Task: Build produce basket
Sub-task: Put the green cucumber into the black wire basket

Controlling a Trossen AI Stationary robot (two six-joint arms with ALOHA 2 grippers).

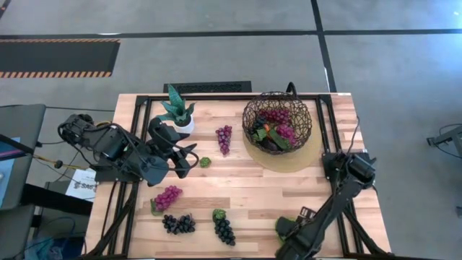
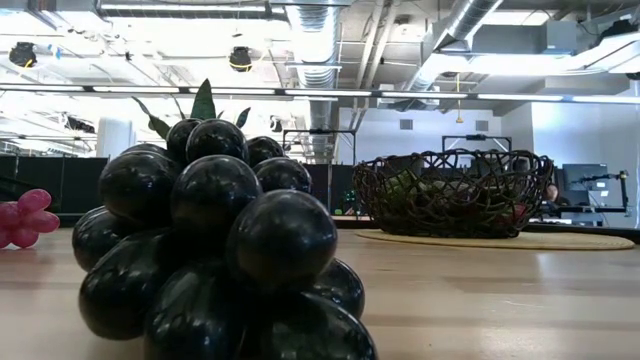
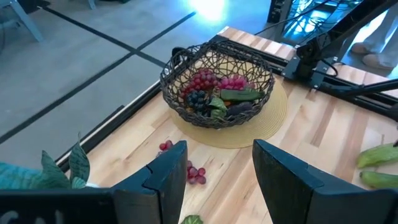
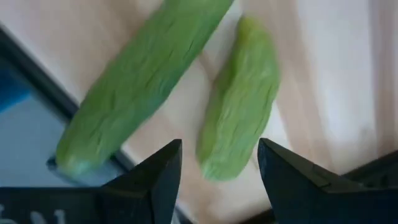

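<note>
The dark wire basket (image 1: 276,121) stands on a tan disc at the far right and holds grapes, a carrot and dark and green produce (image 3: 217,99). On the table lie a purple grape bunch (image 1: 224,139), a magenta bunch (image 1: 168,196) and two black bunches (image 1: 179,224) (image 1: 223,230). Two green cucumbers (image 4: 140,84) (image 4: 239,99) lie by the near edge. My right gripper (image 4: 217,174) (image 1: 287,232) hangs open right above them, pointing down, touching neither. My left gripper (image 3: 217,174) (image 1: 189,160) is open and raised at mid-left, facing the basket.
A small potted plant (image 1: 177,112) stands at the far left, close to my left arm. A small green leaf piece (image 1: 205,162) lies by the left gripper. In the low view one black bunch (image 2: 215,250) fills the foreground. Bare wood (image 1: 253,188) lies between the basket and the near bunches.
</note>
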